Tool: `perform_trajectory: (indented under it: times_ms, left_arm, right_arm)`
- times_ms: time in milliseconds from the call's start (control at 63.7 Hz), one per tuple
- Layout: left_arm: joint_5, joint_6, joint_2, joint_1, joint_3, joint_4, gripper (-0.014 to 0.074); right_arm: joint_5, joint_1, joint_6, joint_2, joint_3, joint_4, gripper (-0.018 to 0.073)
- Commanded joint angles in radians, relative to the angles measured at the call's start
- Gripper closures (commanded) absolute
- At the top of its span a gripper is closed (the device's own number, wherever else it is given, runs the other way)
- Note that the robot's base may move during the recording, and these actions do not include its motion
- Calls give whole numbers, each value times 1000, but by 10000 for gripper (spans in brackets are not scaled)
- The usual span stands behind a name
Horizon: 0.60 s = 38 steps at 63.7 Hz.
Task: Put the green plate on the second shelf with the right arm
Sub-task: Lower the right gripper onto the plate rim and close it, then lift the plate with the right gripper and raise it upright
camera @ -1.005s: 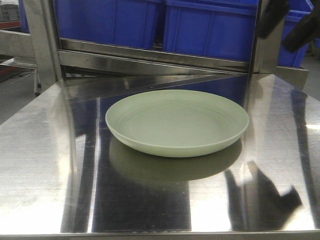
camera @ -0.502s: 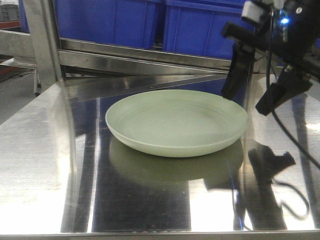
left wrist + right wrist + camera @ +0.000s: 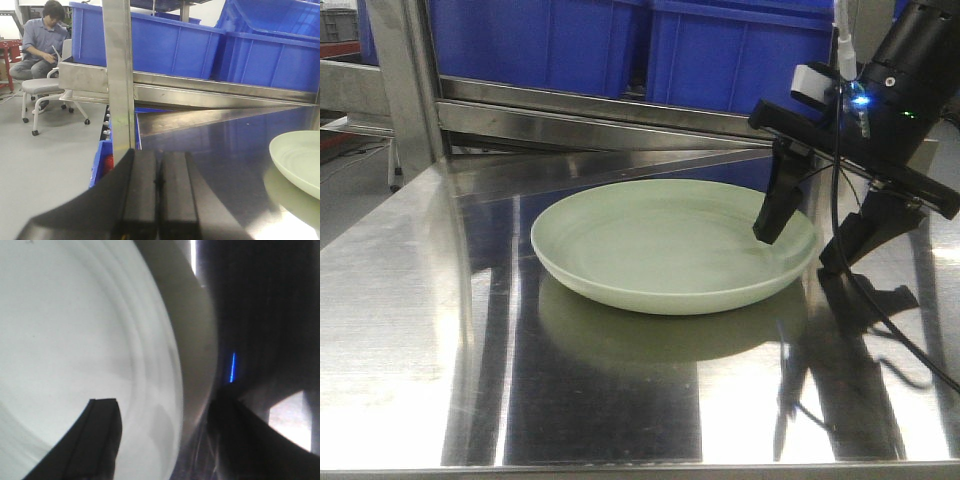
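The green plate [image 3: 670, 245] is round, pale sage green and lies flat on the steel table [image 3: 400, 300]. My right gripper [image 3: 798, 250] is open and straddles the plate's right rim: one finger [image 3: 775, 205] is over the inside, the other [image 3: 855, 235] is outside on the table. In the right wrist view the plate [image 3: 75, 330] fills the left, with its rim running between the two fingers of the right gripper [image 3: 160, 410]. My left gripper [image 3: 159, 170] is shut and empty, low at the table's left. The plate's edge [image 3: 297, 157] shows at the right of that view.
Blue bins [image 3: 720, 50] stand on a steel shelf [image 3: 620, 115] behind the table. A steel post [image 3: 120, 75] rises at the left. A person sits on a chair [image 3: 42, 65] far off on the left floor.
My right gripper has come down from the upper right corner to the plate's right rim, and its open fingers now straddle that rim. The plate has not moved.
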State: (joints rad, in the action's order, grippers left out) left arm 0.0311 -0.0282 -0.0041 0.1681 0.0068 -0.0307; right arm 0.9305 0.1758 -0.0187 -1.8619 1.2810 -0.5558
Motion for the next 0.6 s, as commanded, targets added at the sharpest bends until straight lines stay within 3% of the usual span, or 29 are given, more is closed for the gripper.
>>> perform_trajectory:
  times_ms: [0,330,581]
  left_arm:
    - [-90,2,-17,1,40,-3,466]
    - [-90,2,-17,1,40,-3,466]
    - [-90,2,-17,1,40,-3,466]
  right_arm:
    - [-7,-2,-1,40,28,-43,118]
    - [8,-3,-2,41,33,-44,517]
    - [-21,-3,-13,162,47,-23,505]
